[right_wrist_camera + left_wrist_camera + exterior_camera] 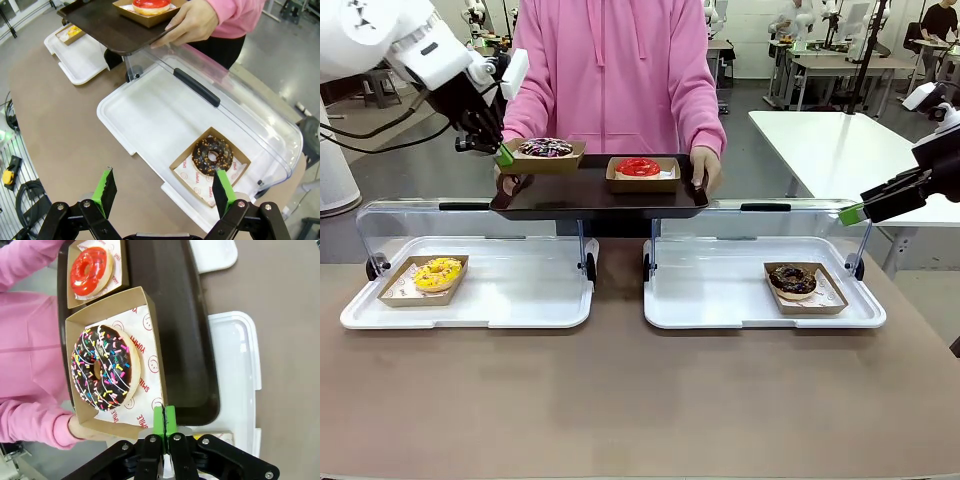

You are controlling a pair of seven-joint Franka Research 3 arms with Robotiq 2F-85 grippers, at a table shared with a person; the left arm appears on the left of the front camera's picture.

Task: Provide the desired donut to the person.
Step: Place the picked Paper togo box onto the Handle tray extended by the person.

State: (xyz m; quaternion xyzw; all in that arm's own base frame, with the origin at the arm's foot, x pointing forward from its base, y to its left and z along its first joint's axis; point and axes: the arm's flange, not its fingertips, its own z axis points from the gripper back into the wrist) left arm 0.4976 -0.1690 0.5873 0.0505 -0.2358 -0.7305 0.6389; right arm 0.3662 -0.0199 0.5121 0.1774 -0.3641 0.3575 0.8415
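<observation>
My left fingers (pixel 164 421) pinch the sprinkled donut's box (pixel 113 357) above the person's tray (pixel 600 198); lowering and release remain. Right fingers (pixel 165 192) gape, idle.

The person (pixel 615 75), in a bright pink zip-up hoodie with drawstrings, stands at the far side of the table and holds a dark brown tray (pixel 600 198) level with a hand at each end. Just above the tray's left part is the chocolate donut with coloured sprinkles (pixel 545 148), lying flat on printed paper in an open brown cardboard box (pixel 150 330); the near rim of that box is pinched between the closed green pads of the left gripper (pixel 164 421). To its right on the tray, apart from it, a red-glazed donut (pixel 638 167) lies in its own cardboard box.
</observation>
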